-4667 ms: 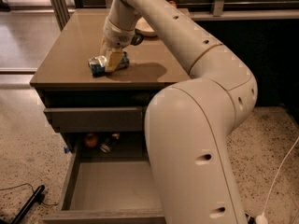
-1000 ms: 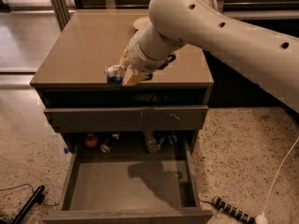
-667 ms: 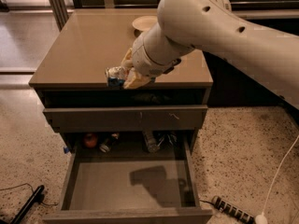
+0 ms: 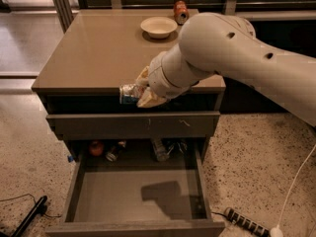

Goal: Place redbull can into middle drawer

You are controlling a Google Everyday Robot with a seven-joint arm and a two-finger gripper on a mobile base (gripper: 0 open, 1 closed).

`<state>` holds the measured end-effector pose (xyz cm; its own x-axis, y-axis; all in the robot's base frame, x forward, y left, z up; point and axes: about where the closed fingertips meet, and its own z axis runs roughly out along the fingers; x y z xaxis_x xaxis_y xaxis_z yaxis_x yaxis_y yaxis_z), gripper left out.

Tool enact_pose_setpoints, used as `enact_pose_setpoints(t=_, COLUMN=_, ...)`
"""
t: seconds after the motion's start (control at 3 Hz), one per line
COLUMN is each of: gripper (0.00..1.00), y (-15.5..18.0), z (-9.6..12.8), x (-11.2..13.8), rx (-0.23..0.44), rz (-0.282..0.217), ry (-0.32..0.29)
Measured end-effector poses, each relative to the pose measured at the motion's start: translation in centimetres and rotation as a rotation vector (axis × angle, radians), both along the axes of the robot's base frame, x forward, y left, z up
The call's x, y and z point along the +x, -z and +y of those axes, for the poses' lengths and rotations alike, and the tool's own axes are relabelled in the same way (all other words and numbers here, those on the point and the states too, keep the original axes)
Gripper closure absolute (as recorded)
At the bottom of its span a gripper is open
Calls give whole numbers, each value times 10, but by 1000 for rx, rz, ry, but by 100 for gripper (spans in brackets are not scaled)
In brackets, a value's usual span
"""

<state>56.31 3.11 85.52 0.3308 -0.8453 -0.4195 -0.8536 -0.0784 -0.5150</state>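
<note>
Dim overhead light sheens the desk; the hand, gripping the redbull can at the desk's front edge, casts a shadow into the middle drawer.

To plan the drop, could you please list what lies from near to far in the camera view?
Open middle drawer → scratched drawer front → redbull can, held in the gripper at the front edge of the cabinet top → bowl → orange-red can.

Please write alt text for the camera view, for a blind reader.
The robot's hand holds the redbull can at the front edge of the cabinet top, above the open middle drawer. A bowl and orange can sit behind.
</note>
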Motion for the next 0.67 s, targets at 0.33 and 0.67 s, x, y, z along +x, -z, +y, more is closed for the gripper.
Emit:
enact_pose_setpoints(t=0.33, gripper=100, y=23, z=-6, x=0, rx=-1, rz=41, ry=12)
enact_pose_setpoints(t=0.67, gripper=100, y=49, z=-11, x=5, rx=-7, rz=96, ry=16)
